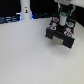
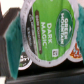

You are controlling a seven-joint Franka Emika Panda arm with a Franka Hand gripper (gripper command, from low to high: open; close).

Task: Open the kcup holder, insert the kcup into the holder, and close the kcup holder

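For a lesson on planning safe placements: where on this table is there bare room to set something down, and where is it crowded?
Free: the broad white table in front of the white robot-arm base and towards the exterior view's left of the black drawer box. Crowded: the box itself, where the gripper hangs with the green pod.

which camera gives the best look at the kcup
The wrist view. There the kcup fills much of the picture, and its green lid reads "Dark Magic". In the exterior view it is only a tiny green speck under the gripper, above the kcup holder.
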